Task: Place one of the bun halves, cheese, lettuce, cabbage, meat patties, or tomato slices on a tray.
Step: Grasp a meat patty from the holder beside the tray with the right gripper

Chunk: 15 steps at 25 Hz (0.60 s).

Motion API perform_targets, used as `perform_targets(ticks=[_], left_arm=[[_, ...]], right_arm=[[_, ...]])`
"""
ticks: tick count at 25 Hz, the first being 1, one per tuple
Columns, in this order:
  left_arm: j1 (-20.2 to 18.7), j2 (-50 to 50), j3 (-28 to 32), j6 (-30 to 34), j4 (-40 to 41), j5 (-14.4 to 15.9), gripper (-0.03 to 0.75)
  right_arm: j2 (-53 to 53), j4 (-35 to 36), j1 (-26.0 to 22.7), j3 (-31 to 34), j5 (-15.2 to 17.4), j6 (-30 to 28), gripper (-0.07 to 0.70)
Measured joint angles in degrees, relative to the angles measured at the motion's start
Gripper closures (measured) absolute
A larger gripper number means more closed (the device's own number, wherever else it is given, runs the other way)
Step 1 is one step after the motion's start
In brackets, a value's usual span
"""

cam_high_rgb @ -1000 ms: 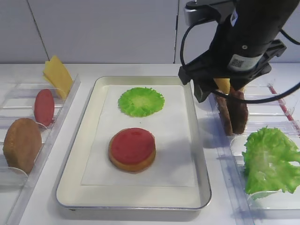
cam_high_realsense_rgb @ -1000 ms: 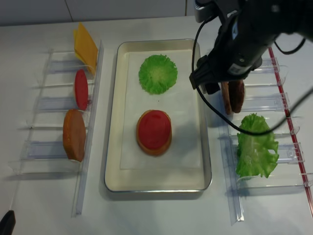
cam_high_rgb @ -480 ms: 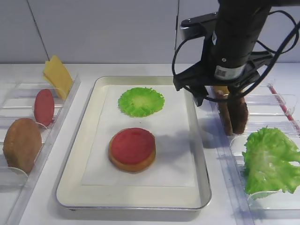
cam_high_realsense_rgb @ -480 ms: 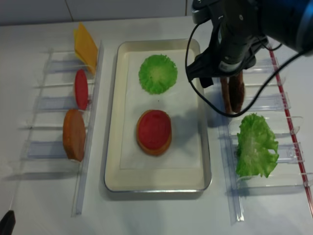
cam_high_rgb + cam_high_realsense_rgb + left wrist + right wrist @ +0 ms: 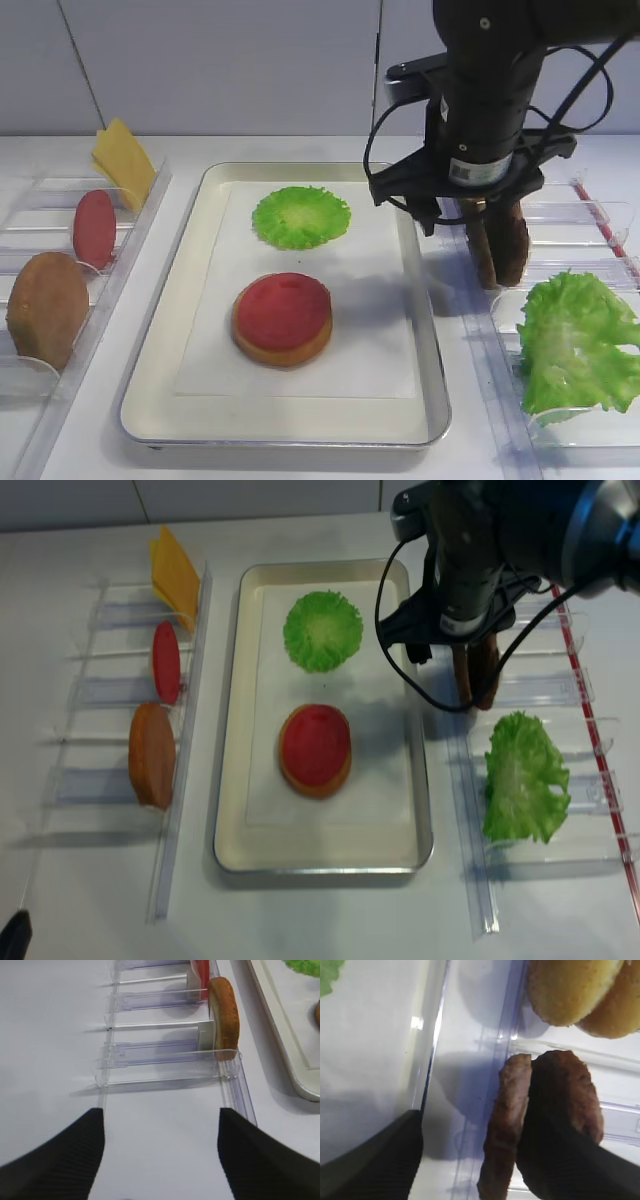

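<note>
The right gripper [image 5: 470, 1160], jaws spread apart, straddles one of two upright dark brown round meat patties [image 5: 506, 1125] in a clear plastic rack [image 5: 560, 215], just right of the silver rectangular tray [image 5: 185, 270].
</note>
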Motion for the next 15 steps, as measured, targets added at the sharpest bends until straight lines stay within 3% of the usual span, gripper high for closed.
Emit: perform_targets(ticks=[15], left_arm=[[0.0, 0.0, 0.0, 0.0, 0.0, 0.0, 0.244]], right_arm=[[0.9, -2.8, 0.0, 0.0, 1.0, 3.0, 0.296]])
